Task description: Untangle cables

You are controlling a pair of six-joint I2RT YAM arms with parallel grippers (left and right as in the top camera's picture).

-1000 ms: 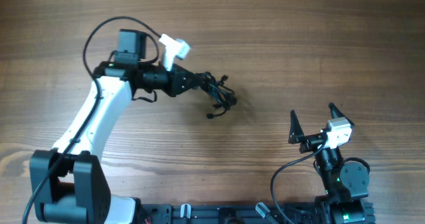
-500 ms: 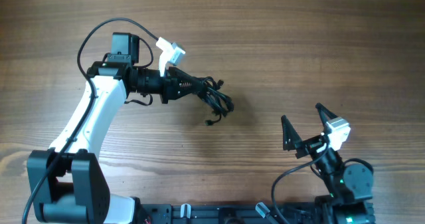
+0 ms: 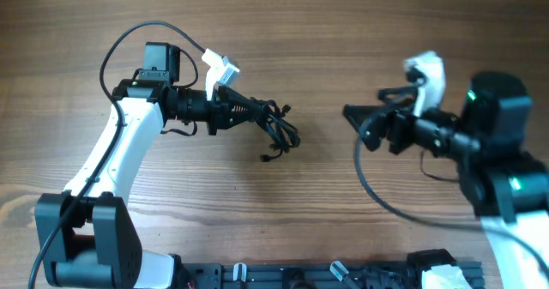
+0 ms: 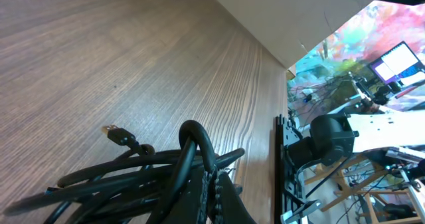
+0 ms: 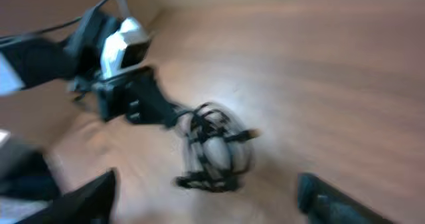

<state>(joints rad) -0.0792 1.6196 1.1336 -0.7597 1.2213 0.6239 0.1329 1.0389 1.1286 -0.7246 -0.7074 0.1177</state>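
Reaching up from 7 o'clock, the left arm (image 3: 129,143) bends at its elbow and stretches flat toward 3 o'clock over the wooden table (image 3: 360,32). The left gripper (image 3: 250,111) is pinched tight on the cables (image 3: 279,128), a black knotted bunch just to the 9 o'clock side of the table's middle. A few small plug ends stick out of the bunch. The right arm (image 3: 493,126) sits at 3 o'clock and points toward 9 o'clock, at the bunch. The right gripper (image 3: 358,124) has its jaws spread wide with nothing between them, well apart from the cables.
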